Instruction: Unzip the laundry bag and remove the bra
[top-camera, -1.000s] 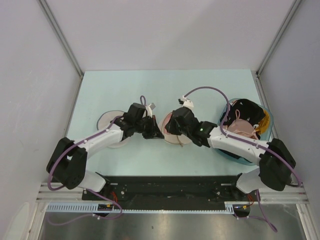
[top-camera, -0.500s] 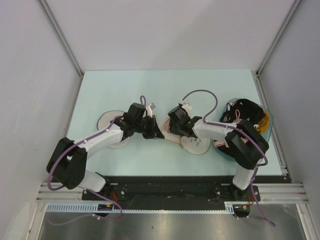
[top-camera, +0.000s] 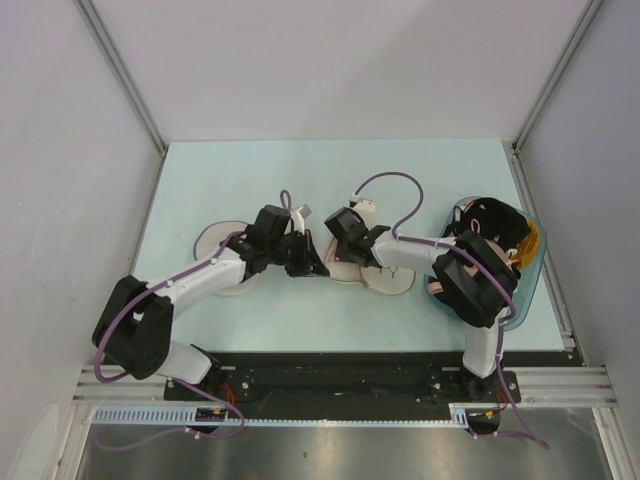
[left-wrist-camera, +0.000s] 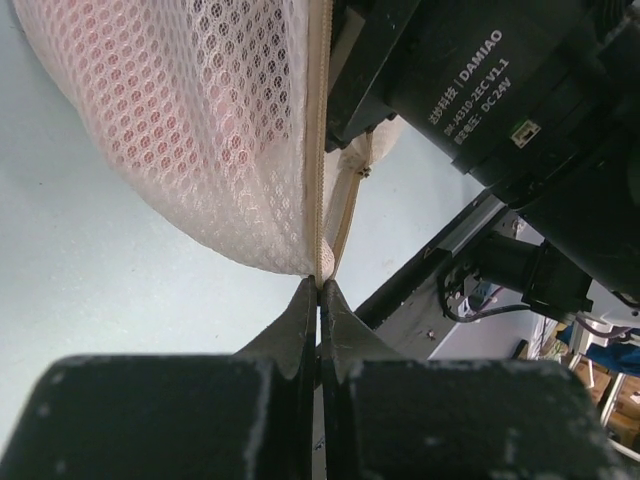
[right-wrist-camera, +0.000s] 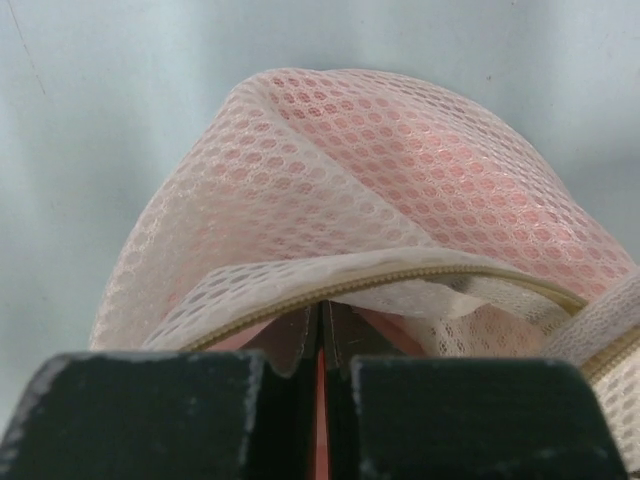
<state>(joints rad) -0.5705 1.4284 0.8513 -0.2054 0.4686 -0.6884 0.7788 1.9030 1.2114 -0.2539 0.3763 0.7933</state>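
Left arm (top-camera: 200, 282): reaches from its base at the near-left corner diagonally up to mid-table, wrist low over the table (top-camera: 400, 180), fingers pointing right toward the laundry bag (top-camera: 385, 282).

Left jaws: fully closed, pinching the bag's rim right on the zip seam. In the left wrist view the zip tape runs straight down into the tips, and the mesh dome hangs above and left of them.

Right arm (top-camera: 470, 285): folded hard. The elbow sits in front of the teal basket (top-camera: 532, 270), the forearm lies leftward and low across the table, and the wrist ends just above the bag, nearly nose to nose with the left wrist.

Right jaws: closed, no gap between the tips. The tips are tucked under the lifted zip edge, inside the bag's opening. Pink fabric sits right at the tips, but I cannot tell if any of it is actually pinched.

Bag: mid-table between the two wrists, zip partly open, one mesh half lying flat toward the right arm's side.

Bra (right-wrist-camera: 380, 332): inside the bag. Pink shows through the mesh dome and in the open slit under the zip.

Also on the table:
- A whiter round pouch (top-camera: 215, 245), left of the left wrist and partly under that arm.
- Black clothing (top-camera: 495, 215), in the basket at far right.
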